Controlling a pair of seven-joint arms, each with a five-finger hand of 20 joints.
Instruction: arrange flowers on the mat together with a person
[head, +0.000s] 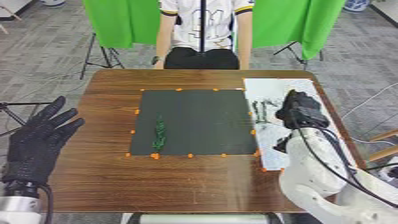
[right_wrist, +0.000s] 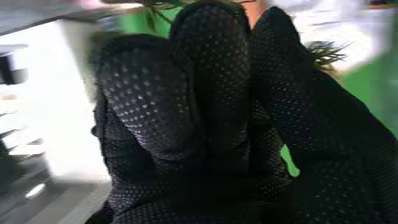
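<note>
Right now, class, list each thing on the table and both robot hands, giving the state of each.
Left robot hand, open, raised at the table's left edge
Right robot hand, above the white mat
Dark mat, spread flat
White mat, spread flat
Green sprig, lying on the dark mat
Dark sprigs, lying on the white mat

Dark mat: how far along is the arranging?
One green sprig lies on the dark mat, so that placement looks done. The right hand is over the white sheet; I can't tell whether it holds anything. Left to do, probably: the sprigs on the white sheet, beside that hand.
</note>
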